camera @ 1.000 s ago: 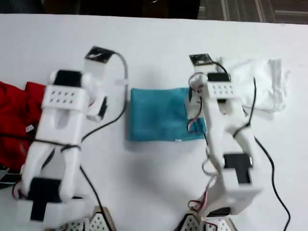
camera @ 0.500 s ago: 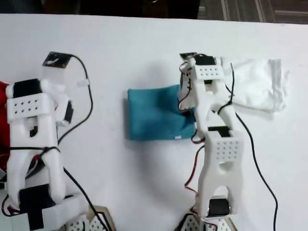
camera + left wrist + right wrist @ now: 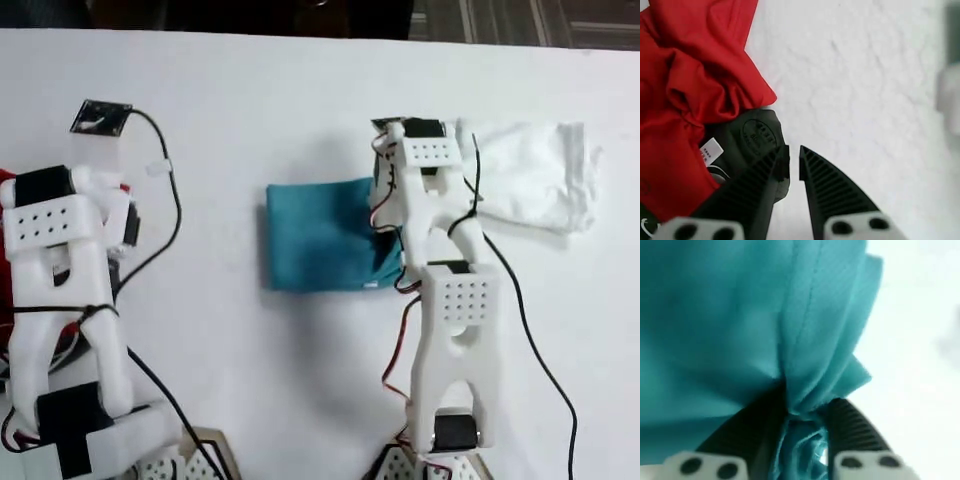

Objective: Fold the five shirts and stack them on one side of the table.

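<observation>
A folded teal shirt (image 3: 320,245) lies mid-table. My right gripper (image 3: 805,412) is shut on its right edge, and teal cloth (image 3: 790,340) bunches up between the fingers. In the high view that arm (image 3: 430,200) stands over the seam between the teal shirt and a folded white shirt (image 3: 535,180). A rumpled red shirt (image 3: 690,75) lies at the table's far left, with a black garment (image 3: 752,137) carrying a white tag beside it. My left gripper (image 3: 794,159) hovers over the edge of the black garment, its fingers nearly together with nothing between them.
The table (image 3: 250,90) is bare white at the back and between the two arms. Black cables (image 3: 170,220) trail from both wrists. The arm bases (image 3: 200,460) sit at the front edge.
My left arm swung left, away from the teal shirt, to above the red shirt. My right arm stretched out over the teal shirt's right edge, and that edge has bunched up.
</observation>
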